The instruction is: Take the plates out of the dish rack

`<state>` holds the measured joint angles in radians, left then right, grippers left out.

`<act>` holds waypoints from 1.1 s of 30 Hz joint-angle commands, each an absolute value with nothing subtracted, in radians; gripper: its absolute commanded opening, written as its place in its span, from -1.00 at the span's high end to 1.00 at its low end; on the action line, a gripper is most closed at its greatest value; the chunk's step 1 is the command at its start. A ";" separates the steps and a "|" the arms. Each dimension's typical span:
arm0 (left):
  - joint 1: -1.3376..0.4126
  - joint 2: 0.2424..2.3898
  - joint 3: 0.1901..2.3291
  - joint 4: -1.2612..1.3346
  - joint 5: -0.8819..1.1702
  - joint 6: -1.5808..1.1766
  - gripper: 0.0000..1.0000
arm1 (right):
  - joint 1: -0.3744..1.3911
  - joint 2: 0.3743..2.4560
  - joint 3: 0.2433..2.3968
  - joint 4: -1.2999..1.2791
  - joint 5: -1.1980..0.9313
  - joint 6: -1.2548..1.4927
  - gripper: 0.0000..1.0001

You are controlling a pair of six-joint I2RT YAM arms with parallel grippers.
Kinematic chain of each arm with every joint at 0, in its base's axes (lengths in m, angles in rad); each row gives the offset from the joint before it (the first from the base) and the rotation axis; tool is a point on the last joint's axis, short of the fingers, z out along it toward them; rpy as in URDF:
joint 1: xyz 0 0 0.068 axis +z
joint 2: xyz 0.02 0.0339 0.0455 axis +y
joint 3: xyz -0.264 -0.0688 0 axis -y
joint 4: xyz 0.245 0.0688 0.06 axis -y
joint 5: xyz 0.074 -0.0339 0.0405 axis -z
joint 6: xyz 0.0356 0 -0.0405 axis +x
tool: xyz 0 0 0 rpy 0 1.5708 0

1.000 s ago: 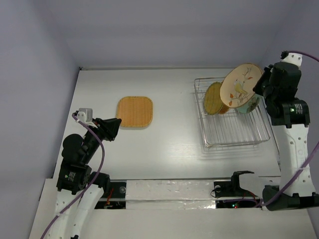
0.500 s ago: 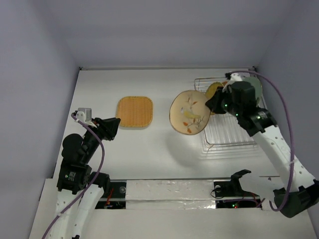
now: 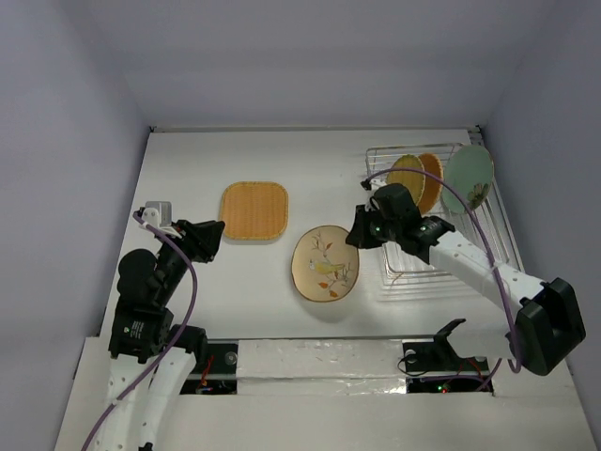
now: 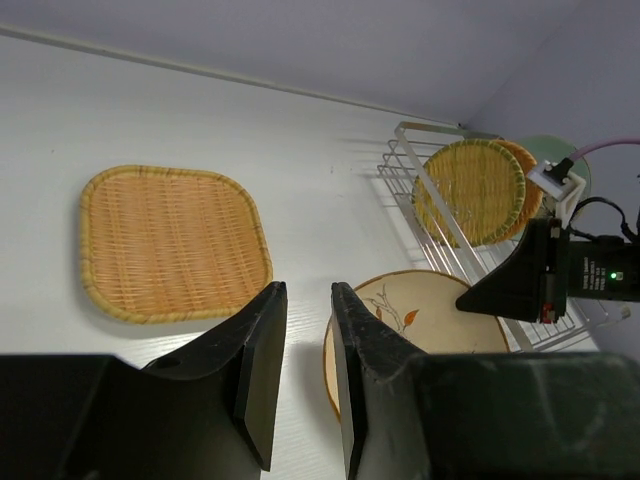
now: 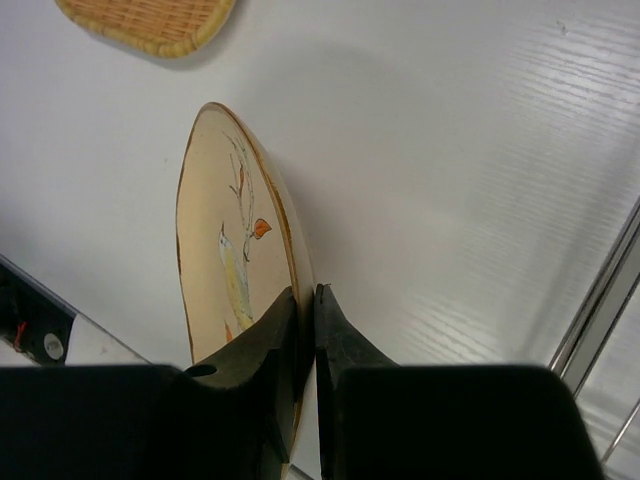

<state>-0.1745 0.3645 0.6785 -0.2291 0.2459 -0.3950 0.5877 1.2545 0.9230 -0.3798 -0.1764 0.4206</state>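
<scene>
My right gripper (image 3: 360, 233) (image 5: 305, 290) is shut on the rim of the cream plate (image 3: 324, 263) (image 5: 225, 260) with a branch-and-flower motif. The plate hangs tilted, low over the middle of the table; I cannot tell whether it touches. The orange rounded-square plate (image 3: 254, 210) (image 4: 170, 245) lies flat at centre left. In the dish rack (image 3: 404, 272) (image 4: 400, 170) stand the yellow-green checked plate (image 3: 407, 181) (image 4: 475, 190), the orange round plate (image 3: 432, 174) and the pale green plate (image 3: 470, 177). My left gripper (image 3: 218, 230) (image 4: 305, 288) hovers open and empty near the square plate.
The right arm (image 3: 470, 268) reaches from the near right across the rack's front corner. Pale lavender-grey walls close the table at the back and both sides. Bare tabletop (image 3: 282, 160) lies behind the square plate and in front of the cream one.
My right arm has carried the cream plate out of the rack, leftward and down to the table's middle. The left arm has stayed still.
</scene>
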 commanded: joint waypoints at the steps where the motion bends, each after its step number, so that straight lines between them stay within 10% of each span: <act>1: -0.169 0.374 0.673 -0.190 0.245 -0.397 0.55 | 0.588 1.255 0.905 -0.166 -0.201 0.466 1.00; 12: -0.141 0.380 0.673 -0.184 0.262 -0.390 0.52 | 0.597 1.385 0.833 -0.103 -0.114 0.453 1.00; 16: -0.141 0.383 0.673 -0.183 0.268 -0.388 0.50 | 0.606 1.442 0.831 -0.110 -0.038 0.454 0.38; 33: -0.141 0.390 0.673 -0.183 0.273 -0.388 0.49 | 0.655 1.425 0.929 -0.221 0.066 0.453 -0.28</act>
